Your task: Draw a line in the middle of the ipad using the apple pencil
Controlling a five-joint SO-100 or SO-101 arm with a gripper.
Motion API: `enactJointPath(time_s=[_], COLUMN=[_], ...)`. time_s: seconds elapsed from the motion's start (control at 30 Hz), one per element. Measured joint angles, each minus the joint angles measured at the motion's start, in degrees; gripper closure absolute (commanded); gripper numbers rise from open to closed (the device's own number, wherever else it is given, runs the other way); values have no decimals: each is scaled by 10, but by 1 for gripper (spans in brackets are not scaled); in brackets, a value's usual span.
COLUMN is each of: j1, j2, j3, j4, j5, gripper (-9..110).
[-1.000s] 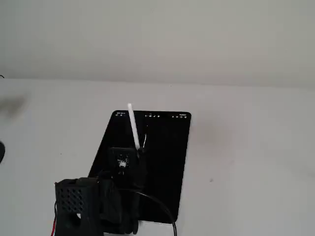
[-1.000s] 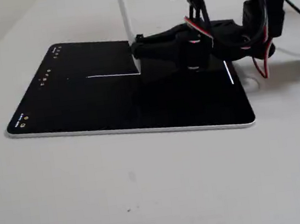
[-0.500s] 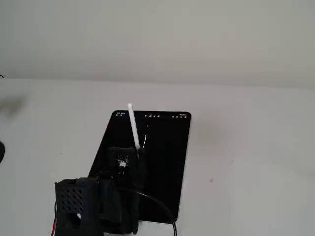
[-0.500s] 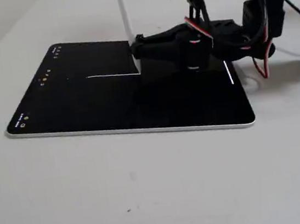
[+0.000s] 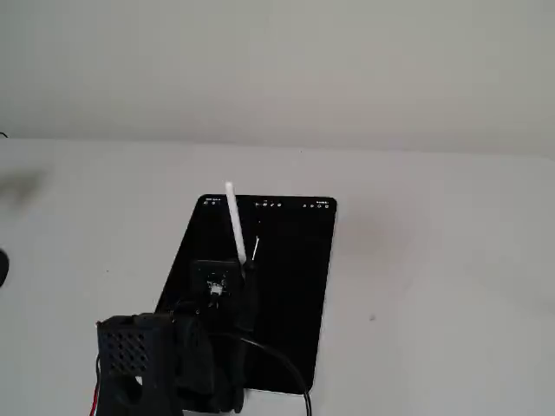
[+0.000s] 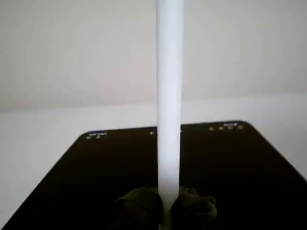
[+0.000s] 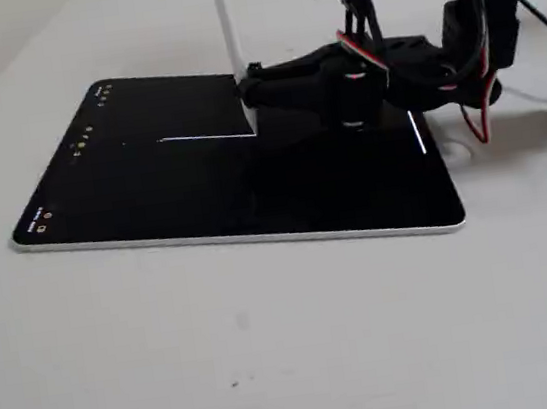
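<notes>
Black ipad lies flat on the white tabletop, toolbar icons along its short side – far edge in a fixed view, left edge in the low side fixed view. Apple pencil stands nearly upright, slightly tilted, its tip down on the screen near the middle; the top runs out of frame in the side view. In the wrist view the pencil fills the centre as a white vertical bar, the ipad spread dark behind it and the tabletop beyond.

Hand is clamped on the apple pencil low on its shaft, jaws narrow around it; the dark fingertips press either side of the shaft at the bottom of the wrist view. The black arm reaches in from the right in the side view, from the bottom left in the other fixed view, with the hand over the screen and the pencil sticking up from it.

The line – thin, pale, short – runs on the screen from the pencil tip leftward toward the icon side, touching the tip at its right end. In the other fixed view only a faint short stroke shows just right of the pencil. A second short bright streak sits on the screen near the arm's base; cannot tell if it is a drawn mark or a reflection
</notes>
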State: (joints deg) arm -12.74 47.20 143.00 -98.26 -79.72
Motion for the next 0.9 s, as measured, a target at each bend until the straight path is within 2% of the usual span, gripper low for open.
enactJointPath(time_s=[0.5,0.73,0.9], j1=[0,0,0], j2=[83,241,398], j3=[49,76,76], j4=[56,204,374], j5=[18,71,148], gripper=[102,102,102])
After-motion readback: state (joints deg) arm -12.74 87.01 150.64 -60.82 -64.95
